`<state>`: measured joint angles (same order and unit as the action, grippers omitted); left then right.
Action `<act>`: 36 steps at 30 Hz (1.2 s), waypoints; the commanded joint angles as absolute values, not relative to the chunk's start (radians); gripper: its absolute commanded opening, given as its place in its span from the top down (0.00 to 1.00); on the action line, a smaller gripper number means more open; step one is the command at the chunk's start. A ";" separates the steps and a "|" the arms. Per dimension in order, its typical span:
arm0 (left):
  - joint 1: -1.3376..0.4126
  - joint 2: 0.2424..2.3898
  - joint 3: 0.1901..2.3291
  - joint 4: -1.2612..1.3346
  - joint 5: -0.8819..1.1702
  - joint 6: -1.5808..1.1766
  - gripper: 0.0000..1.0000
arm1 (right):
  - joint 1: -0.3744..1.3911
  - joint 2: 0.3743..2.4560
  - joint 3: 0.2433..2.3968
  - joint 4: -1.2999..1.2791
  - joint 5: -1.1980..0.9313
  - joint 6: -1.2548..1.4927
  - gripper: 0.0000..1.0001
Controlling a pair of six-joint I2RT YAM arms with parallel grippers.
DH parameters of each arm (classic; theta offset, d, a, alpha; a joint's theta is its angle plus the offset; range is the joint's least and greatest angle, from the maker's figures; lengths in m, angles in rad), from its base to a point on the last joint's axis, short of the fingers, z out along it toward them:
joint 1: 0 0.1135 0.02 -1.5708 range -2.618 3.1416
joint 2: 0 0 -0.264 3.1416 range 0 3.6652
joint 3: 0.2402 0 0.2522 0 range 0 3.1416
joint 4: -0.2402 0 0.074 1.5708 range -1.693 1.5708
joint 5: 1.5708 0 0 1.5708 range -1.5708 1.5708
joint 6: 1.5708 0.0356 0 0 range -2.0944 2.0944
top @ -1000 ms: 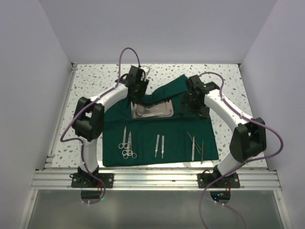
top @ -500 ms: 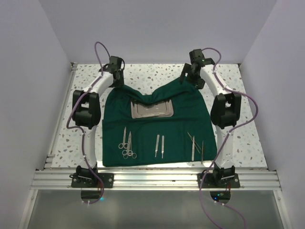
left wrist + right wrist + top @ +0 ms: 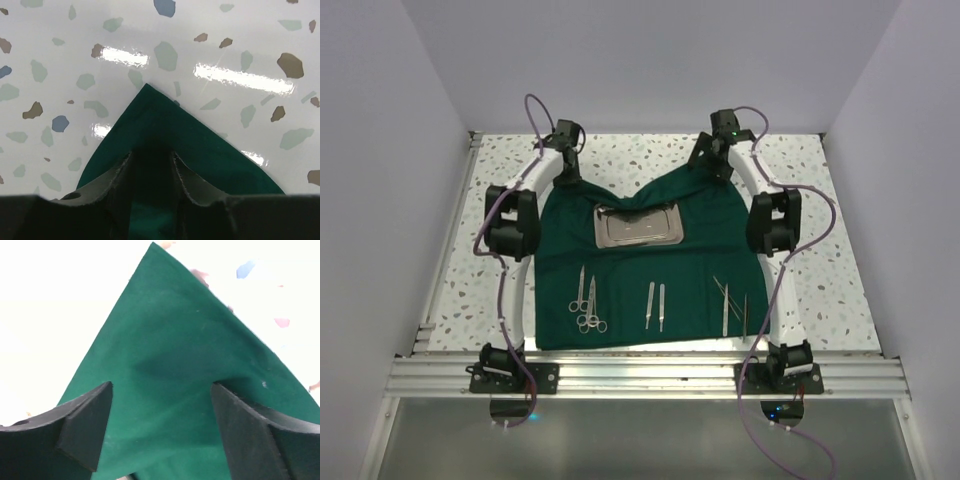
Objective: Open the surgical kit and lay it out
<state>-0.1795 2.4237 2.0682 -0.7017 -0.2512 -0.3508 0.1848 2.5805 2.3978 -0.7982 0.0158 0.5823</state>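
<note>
The left gripper [image 3: 150, 172] has its fingers [image 3: 186, 181] drawn close together, closing over the dark green cloth [image 3: 200, 145] but not yet pinching it. The cloth's pointed corner lies flat on the speckled table [image 3: 240, 45] just ahead of the fingertips.

The right gripper [image 3: 160, 425] stands with its fingers [image 3: 85, 425] spread wide above the other far corner. Cloth fills the gap between them and its tip points away from the gripper. Whether the pads touch the fabric is hard to judge from this close view.

From above, both grippers sit at the far corners of the cloth, the left at the left one and the right at the right one. The far edge dips between them (a shallow V).

The steel tray [image 3: 640, 227] rests on the cloth nearer the arm bases than either gripper, roughly midway between the two. Nearer still to the bases lies a row of instruments:
- ring-handled scissors [image 3: 586, 300] on the left gripper's side
- a pair of slim tools [image 3: 655, 306] in the middle
- more slim silver pieces [image 3: 731, 305] on the right gripper's side
</note>
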 commanded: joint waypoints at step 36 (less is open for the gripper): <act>-0.026 2.332 2.226 -0.370 -0.094 -0.353 0.00 | -0.052 2.551 2.286 -0.525 -0.043 0.759 0.15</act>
